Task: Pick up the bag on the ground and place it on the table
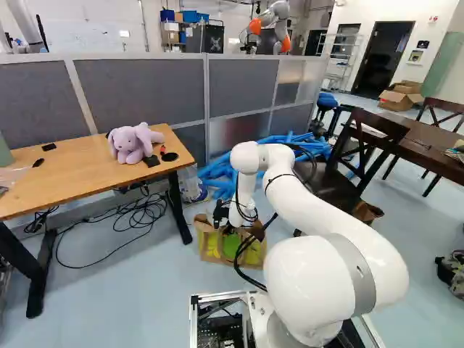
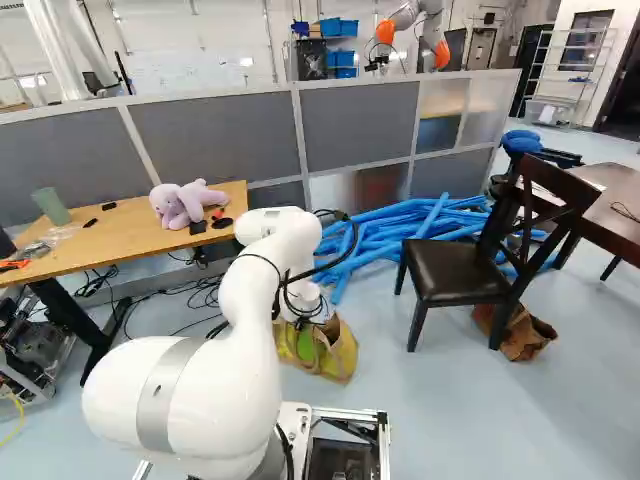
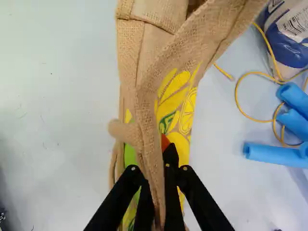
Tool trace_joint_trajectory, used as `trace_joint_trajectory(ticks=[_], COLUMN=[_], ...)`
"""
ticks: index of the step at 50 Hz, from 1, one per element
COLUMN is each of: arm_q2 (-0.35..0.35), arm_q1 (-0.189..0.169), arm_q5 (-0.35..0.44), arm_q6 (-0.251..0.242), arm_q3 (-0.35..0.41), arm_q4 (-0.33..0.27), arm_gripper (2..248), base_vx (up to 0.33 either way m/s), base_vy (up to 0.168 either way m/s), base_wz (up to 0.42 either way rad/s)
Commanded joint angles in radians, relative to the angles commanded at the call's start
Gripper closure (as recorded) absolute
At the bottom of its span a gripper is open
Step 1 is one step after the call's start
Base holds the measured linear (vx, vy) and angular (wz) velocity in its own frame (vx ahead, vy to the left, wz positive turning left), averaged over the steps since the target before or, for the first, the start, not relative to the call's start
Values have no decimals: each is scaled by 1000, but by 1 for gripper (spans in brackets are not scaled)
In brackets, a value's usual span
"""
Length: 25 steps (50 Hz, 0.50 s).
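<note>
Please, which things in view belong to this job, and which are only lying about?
For the job:
yellow-printed bag
claw, shut on its fabric
light wooden table or dark table, I cannot tell which

Just lying about:
purple plush toy
blue foam tubes
dark chair
crumpled brown bag beneath it

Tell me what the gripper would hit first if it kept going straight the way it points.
Most likely the bag: its fabric lies right ahead of the gripper, with the floor beneath. How much room remains is unclear.
</note>
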Motion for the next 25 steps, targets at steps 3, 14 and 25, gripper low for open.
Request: trace_joint_trajectory(ticks=[3, 14, 25], arm_q2=[10, 51, 93], arm_q1=[0, 0, 0], arm_q5=[0, -9, -30], arm_q6=[0, 0, 0], arm_q3=[10, 51, 92], arm_q4=[0, 3, 6], arm_gripper=[227, 227, 227], base_vx=[0, 0, 0], base_vy=[0, 0, 0], base_wz=[0, 0, 0])
